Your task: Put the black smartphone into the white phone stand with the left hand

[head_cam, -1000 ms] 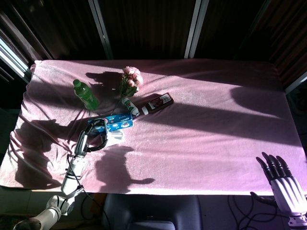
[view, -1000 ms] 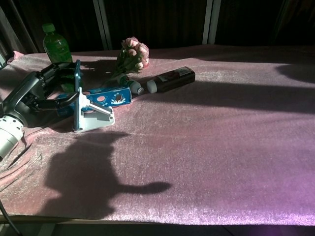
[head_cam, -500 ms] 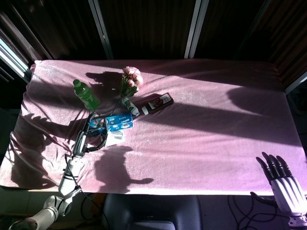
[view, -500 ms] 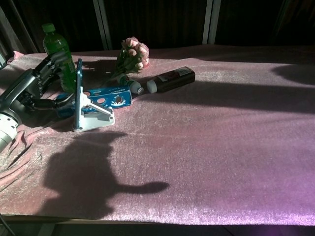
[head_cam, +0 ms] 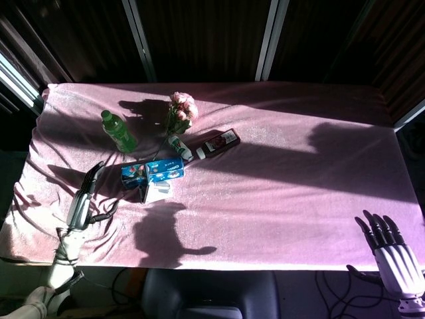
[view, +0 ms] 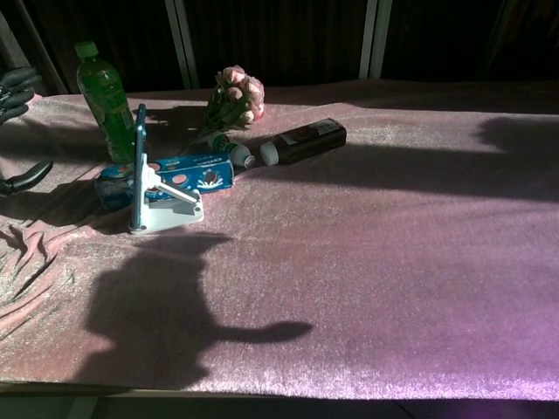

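The black smartphone stands upright on its edge in the white phone stand, seen edge-on in the chest view. In the head view the stand sits just in front of a blue box. My left hand is off to the left of the stand, apart from it, fingers stretched out and holding nothing. Only its dark fingers show at the left border of the chest view. My right hand hangs beyond the table's front right corner, fingers spread and empty.
Behind the stand lie a blue box, a green bottle, a bunch of pink roses, a small tube and a dark bottle on its side. A pink cloth covers the table, rumpled at the left.
My left hand has let go of the smartphone and drawn back to the left and toward the table's front edge. The phone stays upright in the stand. The right hand has not moved.
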`<state>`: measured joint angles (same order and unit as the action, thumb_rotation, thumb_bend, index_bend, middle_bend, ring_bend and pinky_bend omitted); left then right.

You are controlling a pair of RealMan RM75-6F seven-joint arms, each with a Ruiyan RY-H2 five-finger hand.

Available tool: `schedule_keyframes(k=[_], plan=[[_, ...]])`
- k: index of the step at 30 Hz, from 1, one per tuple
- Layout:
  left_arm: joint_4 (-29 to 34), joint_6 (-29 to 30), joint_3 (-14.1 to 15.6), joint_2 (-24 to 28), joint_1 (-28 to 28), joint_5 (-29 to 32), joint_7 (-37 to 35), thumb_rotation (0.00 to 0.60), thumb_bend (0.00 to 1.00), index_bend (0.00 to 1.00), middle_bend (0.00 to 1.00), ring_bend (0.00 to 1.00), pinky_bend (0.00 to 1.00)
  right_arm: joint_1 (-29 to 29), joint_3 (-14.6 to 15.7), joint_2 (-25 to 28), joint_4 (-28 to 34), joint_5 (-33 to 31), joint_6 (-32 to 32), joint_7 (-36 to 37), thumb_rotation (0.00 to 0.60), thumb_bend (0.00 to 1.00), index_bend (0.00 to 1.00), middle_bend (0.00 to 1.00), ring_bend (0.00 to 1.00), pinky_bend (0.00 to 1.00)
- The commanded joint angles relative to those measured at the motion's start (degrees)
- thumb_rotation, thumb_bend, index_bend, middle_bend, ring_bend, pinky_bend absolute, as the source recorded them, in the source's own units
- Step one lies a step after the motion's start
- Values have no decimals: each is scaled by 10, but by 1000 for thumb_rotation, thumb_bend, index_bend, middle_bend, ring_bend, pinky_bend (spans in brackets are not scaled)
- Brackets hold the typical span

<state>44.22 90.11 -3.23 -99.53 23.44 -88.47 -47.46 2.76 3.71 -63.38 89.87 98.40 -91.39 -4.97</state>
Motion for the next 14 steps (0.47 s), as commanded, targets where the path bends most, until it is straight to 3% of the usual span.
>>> schedule_keyframes(k=[1, 3, 6, 9, 14], plan=[[250, -38, 61, 198, -97, 49, 317, 600, 330, 0, 3, 0, 0, -1, -1, -2, 1, -2, 3, -5, 600, 241, 0, 0, 0, 0], [350, -58, 67, 248, -113, 91, 447, 600, 329, 0, 0, 0, 0, -1, -2, -4, 2, -3, 5, -10, 600, 241, 0, 0, 0, 0], [423, -37, 58, 265, -125, 104, 525, 600, 330, 0, 0, 0, 0, -1, -3, -7, 3, -4, 5, -15, 600, 241, 0, 0, 0, 0], [442, -27, 61, 268, -130, 85, 552, 600, 332, 0, 0, 0, 0, 2, 0, -6, 2, -1, -1, -13, 600, 241, 0, 0, 0, 0], [455, -36, 64, 281, -133, 67, 537, 600, 331, 0, 0, 0, 0, 6, 1, -3, -3, 5, -13, -1, 600, 241, 0, 0, 0, 0]])
